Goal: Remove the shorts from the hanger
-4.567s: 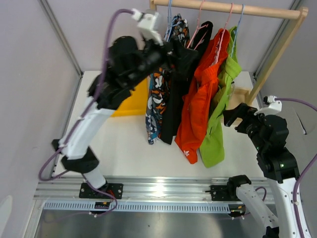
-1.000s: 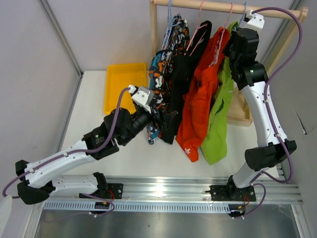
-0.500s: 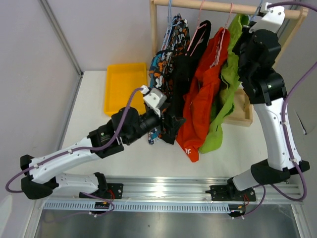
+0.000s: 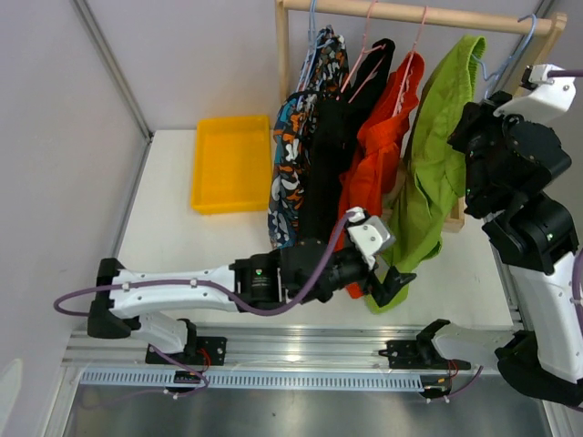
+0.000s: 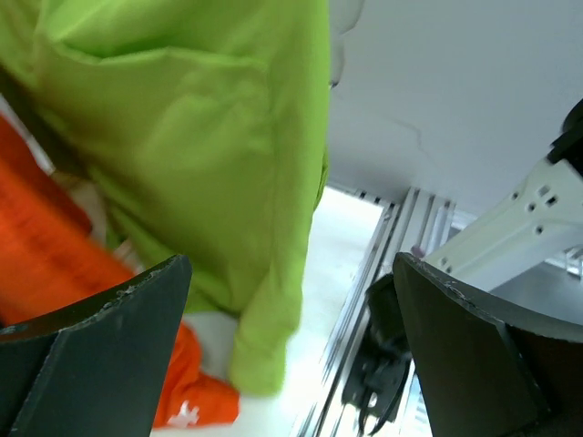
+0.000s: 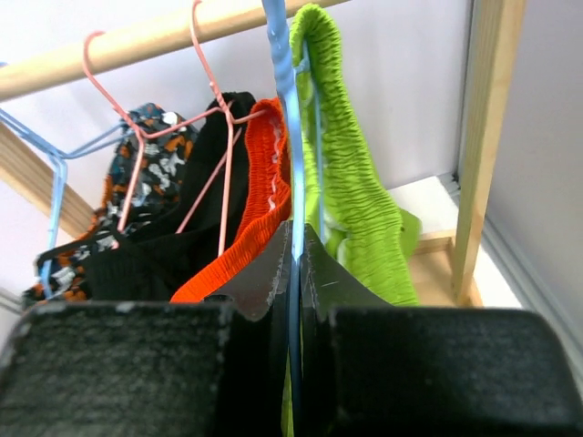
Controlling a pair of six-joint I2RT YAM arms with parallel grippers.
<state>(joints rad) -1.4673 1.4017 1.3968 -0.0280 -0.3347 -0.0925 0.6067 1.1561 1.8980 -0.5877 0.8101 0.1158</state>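
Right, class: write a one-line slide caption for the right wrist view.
Right gripper clamped on the blue hanger, lime green shorts draped alongside, orange-red shorts next on the wooden rail.

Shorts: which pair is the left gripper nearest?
The lime green shorts, rightmost on the rail. The open left gripper is at their bottom hem; the other pairs hang further left.

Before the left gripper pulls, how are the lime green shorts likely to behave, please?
Probably floppy: the lime green shorts hang in loose folds. Likely light, since a thin blue hanger bears them. The gathered waistband may stretch before slipping off.
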